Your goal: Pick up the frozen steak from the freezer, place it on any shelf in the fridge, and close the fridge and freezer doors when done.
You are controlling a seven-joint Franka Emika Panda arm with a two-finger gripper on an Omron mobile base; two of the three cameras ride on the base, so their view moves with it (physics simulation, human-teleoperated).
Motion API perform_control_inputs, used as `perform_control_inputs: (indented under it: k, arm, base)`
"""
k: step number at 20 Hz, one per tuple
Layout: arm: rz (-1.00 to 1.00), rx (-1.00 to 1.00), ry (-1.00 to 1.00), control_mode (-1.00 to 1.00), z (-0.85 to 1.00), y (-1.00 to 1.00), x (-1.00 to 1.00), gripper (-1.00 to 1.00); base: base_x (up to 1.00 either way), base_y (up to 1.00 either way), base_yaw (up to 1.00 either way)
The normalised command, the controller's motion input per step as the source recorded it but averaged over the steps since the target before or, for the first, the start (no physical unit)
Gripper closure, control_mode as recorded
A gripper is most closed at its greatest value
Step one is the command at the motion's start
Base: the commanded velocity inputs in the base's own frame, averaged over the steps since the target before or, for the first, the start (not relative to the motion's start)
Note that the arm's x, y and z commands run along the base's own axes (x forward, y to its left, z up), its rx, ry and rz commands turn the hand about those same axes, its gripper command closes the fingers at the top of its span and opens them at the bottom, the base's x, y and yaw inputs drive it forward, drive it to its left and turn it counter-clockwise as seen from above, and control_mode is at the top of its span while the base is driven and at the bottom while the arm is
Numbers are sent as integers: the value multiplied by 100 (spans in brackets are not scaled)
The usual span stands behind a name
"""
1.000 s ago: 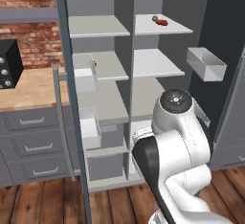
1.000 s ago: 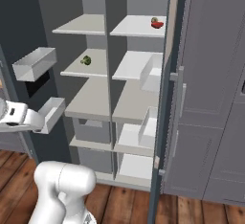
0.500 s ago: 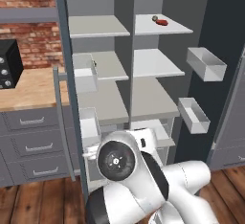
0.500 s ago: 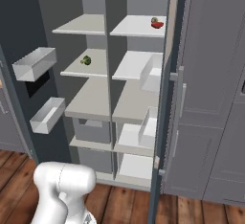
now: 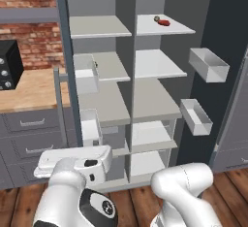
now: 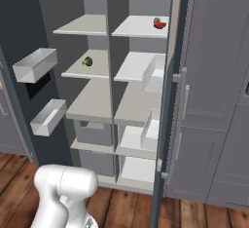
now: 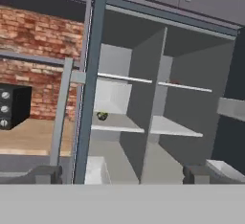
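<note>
The dark-red frozen steak (image 5: 163,22) (image 6: 159,25) (image 7: 175,81) lies on the top shelf (image 5: 147,27) (image 6: 133,27) of the right-hand compartment, which looks slightly wider and is the fridge. An olive-brown ball touches its left end. The left compartment, the freezer (image 5: 99,27) (image 6: 82,27), holds a small green item (image 6: 87,61) (image 7: 102,116) on its second board. Both slate-grey doors stand wide open: the left door (image 5: 63,51) (image 6: 19,37) and the right door (image 5: 223,27) (image 6: 168,124). My gripper (image 7: 122,175) hangs low in front of the left door, open and holding nothing. Its white hand (image 5: 72,159) is level.
White bins (image 5: 208,65) (image 6: 34,64) jut from both doors' inner faces. Left of the unit runs a wooden counter (image 5: 29,88) on grey drawers, carrying a black appliance (image 5: 9,63). Grey cabinets (image 6: 214,100) stand to the right. The floor is wood planks.
My arm has swung down from upright in front of the right shelves to low at the left, bringing the hand before the left door. Steak, doors and bins have not moved.
</note>
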Motion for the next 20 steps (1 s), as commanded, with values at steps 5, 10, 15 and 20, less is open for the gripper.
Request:
perform_control_inputs:
  k: [5,10,15,20]
  arm:
    - [-9,-2,-28,-100,-5,85,65,-100]
    - [-14,0,0,-100,-7,19,67,-100]
    - [-19,3,0,-100,-13,23,49,-100]
    - [-26,10,0,-100,-22,13,32,-100]
  base:
    - [0,0,0]
    - [0,0,0]
    - [0,0,0]
    - [0,0,0]
